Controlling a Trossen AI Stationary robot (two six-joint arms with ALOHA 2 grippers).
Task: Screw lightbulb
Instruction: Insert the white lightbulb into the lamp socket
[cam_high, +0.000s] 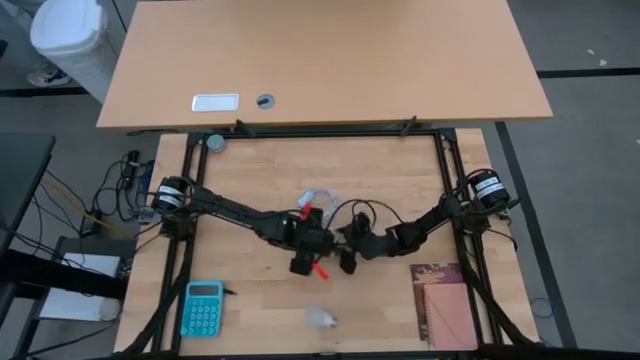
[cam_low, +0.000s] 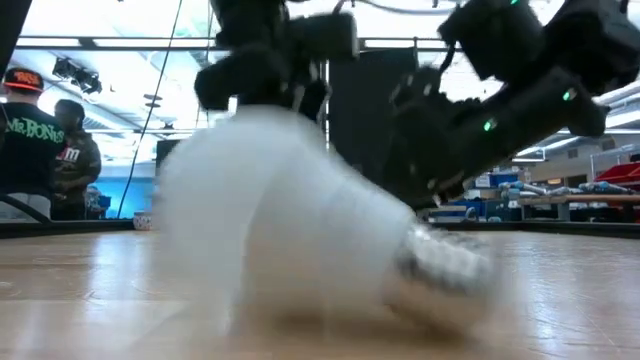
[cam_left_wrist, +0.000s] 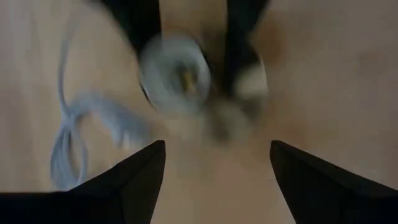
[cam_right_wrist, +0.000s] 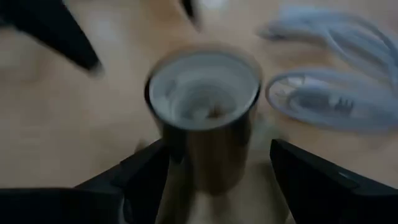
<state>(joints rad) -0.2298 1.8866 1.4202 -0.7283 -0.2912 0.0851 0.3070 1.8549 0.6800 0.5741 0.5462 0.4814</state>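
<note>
The only lettering I could make out was white print reading roughly "Mr. Bones" across a bystander's dark T-shirt (cam_low: 22, 130); nothing else in sight was legible.

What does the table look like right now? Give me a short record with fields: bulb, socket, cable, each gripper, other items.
lightbulb: lying on its side on the wooden table, near the front edge, apart from both grippers
socket: upright, empty, at table centre
cable: coiled white, beside the socket
left gripper: open, over the socket area, holding nothing
right gripper: open, fingers either side of the socket
other items: blue calculator; notebook
</note>
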